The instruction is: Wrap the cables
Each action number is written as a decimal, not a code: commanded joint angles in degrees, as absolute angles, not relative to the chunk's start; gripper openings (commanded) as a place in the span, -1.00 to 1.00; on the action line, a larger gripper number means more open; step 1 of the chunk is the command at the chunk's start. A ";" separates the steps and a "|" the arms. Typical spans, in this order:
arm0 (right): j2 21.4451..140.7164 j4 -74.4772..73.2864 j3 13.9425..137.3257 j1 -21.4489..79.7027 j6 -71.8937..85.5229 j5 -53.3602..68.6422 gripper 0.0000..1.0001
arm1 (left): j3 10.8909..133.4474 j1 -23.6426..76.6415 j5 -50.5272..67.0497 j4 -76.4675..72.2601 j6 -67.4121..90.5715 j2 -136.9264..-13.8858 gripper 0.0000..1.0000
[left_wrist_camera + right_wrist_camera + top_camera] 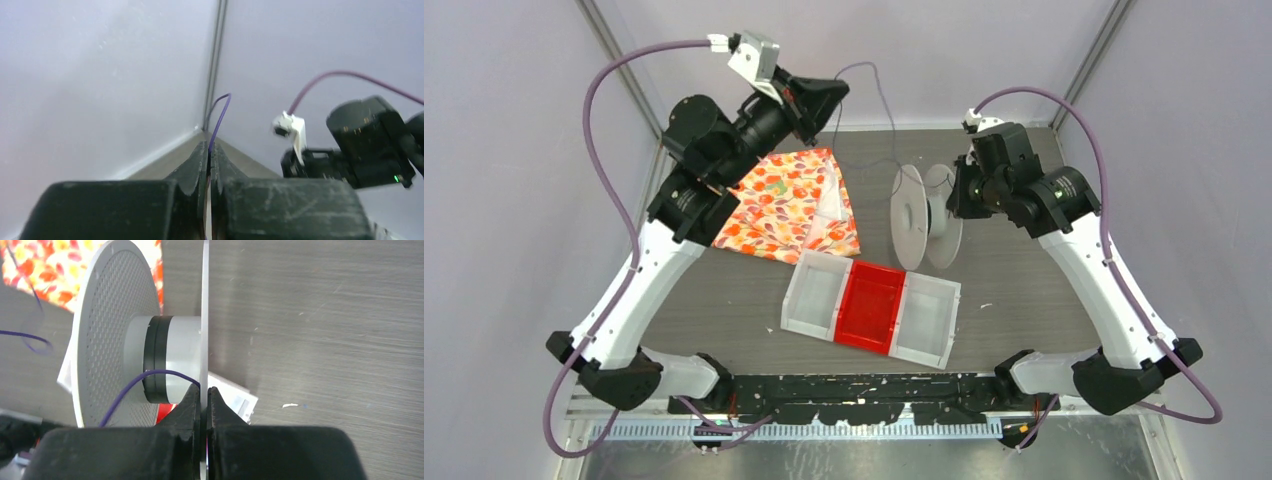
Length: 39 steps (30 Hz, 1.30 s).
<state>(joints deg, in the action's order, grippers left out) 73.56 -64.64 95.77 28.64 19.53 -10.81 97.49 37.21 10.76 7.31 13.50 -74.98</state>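
The cable (887, 112) is a very thin dark purple wire. One end of it is pinched between the fingers of the left claw (209, 150), which is clenched on it and raised above the far middle part of the table (1024, 290), near the back wall. From there the cable rises in a small arch and then comes down in a loose line to the spool (924, 215). In the right wrist view it passes in front of the pale hub of the spool, which has a black band around it, and reaches the disc edge at the right claw's fingertips. The spool is grey-white and hangs in the air from the right claw, above the far middle of the table. The right claw (201, 392) is clenched on the thin edge of the disc nearer to it. Left of the spool lies a folded cloth (789, 205) with an orange and red leaf pattern. Nearer to the arm bases there is a tray (871, 305) with three compartments, the middle one red and the outer two white.
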 commanded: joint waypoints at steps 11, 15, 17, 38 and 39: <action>62.97 -71.88 108.76 28.77 17.29 5.96 -0.99 | 110.24 24.78 18.61 -0.22 29.33 -102.23 -0.99; 60.77 -67.87 112.37 28.85 18.31 3.31 -0.99 | 105.83 24.79 20.89 1.13 28.95 -102.66 -0.99; 59.46 -63.83 112.54 28.75 20.28 -3.29 -0.99 | 104.47 24.79 23.89 2.50 29.00 -102.58 -0.99; 61.30 -31.97 104.40 28.75 24.81 -41.42 -0.99 | 83.23 34.02 33.35 12.39 22.23 -93.47 -0.99; 61.72 -30.54 103.74 28.74 24.49 -42.50 -0.99 | 83.84 35.48 31.34 15.37 19.93 -93.18 -0.99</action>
<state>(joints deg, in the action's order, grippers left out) 60.47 -43.00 104.20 28.77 24.40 -33.17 83.29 32.32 33.06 9.13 25.87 -97.84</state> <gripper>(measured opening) 0.047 0.015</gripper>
